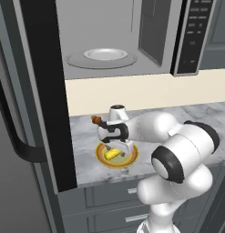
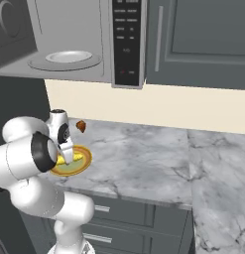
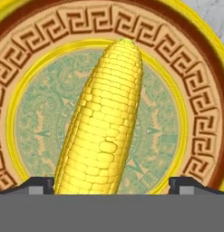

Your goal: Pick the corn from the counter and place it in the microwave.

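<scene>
Corn [image 3: 102, 131] lower end cut off at the hand view's bottom edge, husk end unseen; plate [image 3: 195, 81] rim cropped at left, right and top; in the right base view the gripper [image 2: 66, 156] hides only the middle of the corn, finger contact undeterminable.

The corn [image 3: 102, 131] lies lengthwise on the plate [image 3: 195, 113], its blunt tip toward 12 o'clock, just right of centre, and its wider body running down toward 6 o'clock, leaning slightly to 7 o'clock. Its yellow kernels sit in neat rows. The plate has a green patterned centre ringed in yellow, then a tan band with a brown key pattern, then a dark brown band and a yellow rim. The 2 dark fingertips [image 3: 38, 185] show at 7 and 5 o'clock, one on each side of the cob, spread apart. Grey marbled counter [image 3: 213, 11] shows at 1 o'clock.
</scene>
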Available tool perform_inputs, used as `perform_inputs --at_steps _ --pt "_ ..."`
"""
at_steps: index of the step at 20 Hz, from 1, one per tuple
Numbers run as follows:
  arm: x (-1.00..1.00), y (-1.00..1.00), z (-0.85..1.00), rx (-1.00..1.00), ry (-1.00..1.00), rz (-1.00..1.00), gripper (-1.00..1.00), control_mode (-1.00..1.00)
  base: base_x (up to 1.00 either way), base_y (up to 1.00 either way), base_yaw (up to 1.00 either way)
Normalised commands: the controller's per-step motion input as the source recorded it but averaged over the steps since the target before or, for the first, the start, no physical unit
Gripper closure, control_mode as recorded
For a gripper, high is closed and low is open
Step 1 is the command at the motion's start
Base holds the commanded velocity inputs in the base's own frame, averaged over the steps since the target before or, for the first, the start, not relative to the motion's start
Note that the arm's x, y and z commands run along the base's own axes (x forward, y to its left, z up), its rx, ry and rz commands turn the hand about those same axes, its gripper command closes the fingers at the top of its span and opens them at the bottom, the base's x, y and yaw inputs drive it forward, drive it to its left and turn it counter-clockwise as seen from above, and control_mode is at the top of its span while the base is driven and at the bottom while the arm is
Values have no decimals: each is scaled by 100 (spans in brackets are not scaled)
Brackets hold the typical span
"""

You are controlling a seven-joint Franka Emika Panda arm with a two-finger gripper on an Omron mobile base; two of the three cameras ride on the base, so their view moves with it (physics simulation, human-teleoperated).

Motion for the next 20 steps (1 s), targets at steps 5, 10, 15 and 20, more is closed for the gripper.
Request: perform_inputs --at_steps 5,10,15,20 --pt "14 1 0 1 -8 0 -100 -100 0 0 0" --pt "0 12 -23 3 -3 0 -100 -100 0 0 0" --pt "-20 4 -33 4 0 0 -100 -100 0 0 0" --pt "-26 0 3 7 -4 1 100 -100 0 0 0"
